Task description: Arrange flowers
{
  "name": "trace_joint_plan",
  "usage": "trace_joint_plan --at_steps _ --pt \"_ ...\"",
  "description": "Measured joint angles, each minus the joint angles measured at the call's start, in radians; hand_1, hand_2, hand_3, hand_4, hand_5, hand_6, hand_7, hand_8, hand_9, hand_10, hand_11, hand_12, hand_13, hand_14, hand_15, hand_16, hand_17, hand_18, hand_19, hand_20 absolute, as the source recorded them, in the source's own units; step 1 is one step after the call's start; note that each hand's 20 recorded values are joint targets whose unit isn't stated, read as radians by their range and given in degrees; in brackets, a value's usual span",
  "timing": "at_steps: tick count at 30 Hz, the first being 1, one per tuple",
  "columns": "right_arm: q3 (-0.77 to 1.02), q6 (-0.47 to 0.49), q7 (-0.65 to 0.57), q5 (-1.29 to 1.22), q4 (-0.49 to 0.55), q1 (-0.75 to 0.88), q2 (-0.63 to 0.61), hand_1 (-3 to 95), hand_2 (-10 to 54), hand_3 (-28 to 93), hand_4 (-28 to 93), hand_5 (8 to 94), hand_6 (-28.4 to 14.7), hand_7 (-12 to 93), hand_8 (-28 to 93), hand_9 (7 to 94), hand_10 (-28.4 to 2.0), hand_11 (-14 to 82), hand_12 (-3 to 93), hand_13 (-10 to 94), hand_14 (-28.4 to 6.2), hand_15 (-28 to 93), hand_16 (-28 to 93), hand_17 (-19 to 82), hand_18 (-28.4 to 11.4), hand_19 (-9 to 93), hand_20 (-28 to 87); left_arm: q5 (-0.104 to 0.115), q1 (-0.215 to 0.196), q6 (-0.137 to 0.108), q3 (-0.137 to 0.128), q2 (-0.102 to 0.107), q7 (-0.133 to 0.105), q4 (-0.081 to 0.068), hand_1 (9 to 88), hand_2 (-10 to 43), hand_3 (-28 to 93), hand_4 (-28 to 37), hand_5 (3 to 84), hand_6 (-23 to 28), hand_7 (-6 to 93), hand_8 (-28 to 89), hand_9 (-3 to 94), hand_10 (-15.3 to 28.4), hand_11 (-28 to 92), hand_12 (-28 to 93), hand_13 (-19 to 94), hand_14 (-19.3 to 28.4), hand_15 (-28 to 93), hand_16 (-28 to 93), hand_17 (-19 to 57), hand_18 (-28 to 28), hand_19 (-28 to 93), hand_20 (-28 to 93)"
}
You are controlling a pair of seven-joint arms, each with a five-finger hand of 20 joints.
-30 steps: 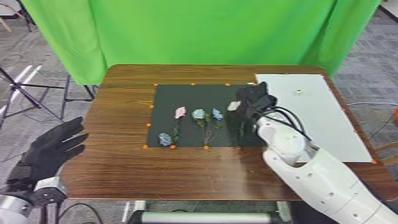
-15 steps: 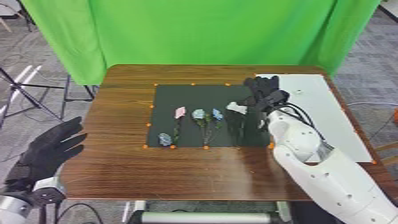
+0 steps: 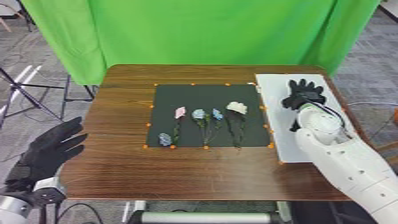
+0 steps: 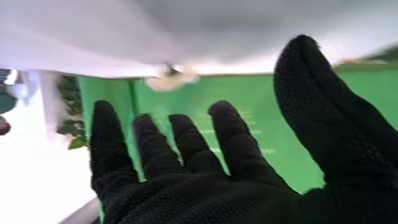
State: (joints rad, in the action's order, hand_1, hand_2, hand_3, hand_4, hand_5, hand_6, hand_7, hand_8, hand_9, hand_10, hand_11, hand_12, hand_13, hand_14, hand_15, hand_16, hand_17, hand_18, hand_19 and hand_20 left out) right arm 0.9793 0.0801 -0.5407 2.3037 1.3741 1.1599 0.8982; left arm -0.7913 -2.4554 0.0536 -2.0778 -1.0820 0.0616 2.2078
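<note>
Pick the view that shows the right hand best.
Right wrist view: the right hand is close up, palm, spread fingers and thumb all easy to make out. The head view shows it much smaller, also open, but adds where it is: over the white board, to the right of the dark mat.

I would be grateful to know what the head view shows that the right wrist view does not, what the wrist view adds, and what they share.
Head view: the left hand, the wooden table, and the dark mat bearing the pink flower, white flower and several blue ones.

Right wrist view: leafy greenery and a blurred pale shape that I cannot identify.

Both: the right hand, fingers spread, and the green backdrop.
</note>
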Motion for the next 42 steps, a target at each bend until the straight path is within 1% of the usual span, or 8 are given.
trace_joint_plan --at_steps 9,13,20,27,29,32,38,42 --pt "0.0 -0.059 0.098 -0.005 -0.076 -0.025 -0.009 38.3 -7.2 88 -28 44.3 -0.3 43 -16 51.0 -9.1 32.6 24.1 61 -1.3 34 26 19 -14.5 66 29 0.0 0.004 0.002 0.005 0.003 0.002 -0.001 25.3 0.6 70 -27.3 27.9 2.6 19.2 -10 22.3 10.6 17 16 16 13.5 24 3 -10.5 17.8 38 9" --pt "-0.043 -0.245 0.093 0.026 -0.089 -0.025 -0.023 51.3 -9.4 81 -28 59.1 1.9 58 -1 72.3 -6.5 27.5 47.6 79 2.1 39 40 31 -14.4 75 40 0.0 0.004 0.002 0.005 0.004 0.003 -0.001 25.3 0.7 70 -27.3 28.1 2.6 19.2 -10 22.4 10.6 17 16 16 13.6 25 3 -10.5 17.8 38 9" --pt "-0.052 -0.368 0.112 0.045 -0.08 0.01 -0.028 53.1 -9.5 82 -28 68.7 1.9 54 -2 81.8 -5.5 24.6 51.0 86 2.5 41 41 37 -15.3 76 44 0.0 0.003 0.002 0.007 0.004 0.004 -0.001 25.3 0.8 70 -27.2 28.2 2.7 19.3 -10 22.4 10.7 18 16 16 13.5 25 3 -10.4 17.8 38 9" --pt "-0.038 -0.397 0.111 0.055 -0.039 0.053 -0.037 48.5 -9.5 83 -28 59.3 2.3 59 1 73.5 -6.7 29.8 53.5 76 1.0 50 41 32 -16.6 78 48 0.0 0.004 0.002 0.009 0.003 0.004 -0.001 25.4 0.9 70 -27.2 28.3 2.7 19.3 -10 22.4 10.7 17 16 16 13.6 25 3 -10.4 17.8 38 8" --pt "-0.057 -0.439 0.072 0.105 -0.039 0.053 -0.04 33.1 -9.5 89 -28 46.4 2.2 58 -16 43.2 -13.7 58.7 43.9 49 -8.8 75 28 23 -17.9 79 54 0.0 0.003 0.002 0.009 0.003 0.004 -0.001 25.3 0.9 70 -27.1 28.3 2.8 19.3 -10 22.4 10.7 17 16 16 13.6 25 3 -10.4 17.8 38 8" --pt "-0.106 -0.489 -0.055 0.252 -0.04 0.047 -0.045 25.4 -9.5 91 -28 36.1 1.4 59 -24 26.9 -18.4 62.0 44.4 33 -13.7 80 25 17 -19.4 78 56 0.0 0.003 0.002 0.009 0.003 0.004 -0.001 25.3 0.8 70 -27.0 28.4 2.8 19.3 -10 22.4 10.7 17 16 16 13.6 25 3 -10.4 17.8 38 8" --pt "-0.122 -0.478 -0.142 0.284 -0.027 0.039 -0.042 23.0 -9.5 89 -28 26.0 -0.2 37 -17 27.3 -16.9 22.7 29.9 30 -13.9 39 19 11 -21.0 60 42 0.0 0.003 0.002 0.01 0.003 0.004 -0.001 25.3 0.8 70 -27.1 28.4 2.8 19.3 -10 22.4 10.7 17 16 16 13.5 25 3 -10.4 17.8 38 8" --pt "-0.042 -0.281 -0.091 0.138 0.026 0.055 -0.032 24.4 -9.5 88 -28 29.7 -3.0 26 -13 36.6 -14.9 10.5 21.1 47 -9.2 16 19 15 -17.4 55 30 0.0 0.003 0.002 0.01 0.002 0.004 -0.001 25.3 0.8 70 -27.1 28.4 2.8 19.3 -10 22.4 10.7 18 16 16 13.5 25 3 -10.4 17.8 38 8"
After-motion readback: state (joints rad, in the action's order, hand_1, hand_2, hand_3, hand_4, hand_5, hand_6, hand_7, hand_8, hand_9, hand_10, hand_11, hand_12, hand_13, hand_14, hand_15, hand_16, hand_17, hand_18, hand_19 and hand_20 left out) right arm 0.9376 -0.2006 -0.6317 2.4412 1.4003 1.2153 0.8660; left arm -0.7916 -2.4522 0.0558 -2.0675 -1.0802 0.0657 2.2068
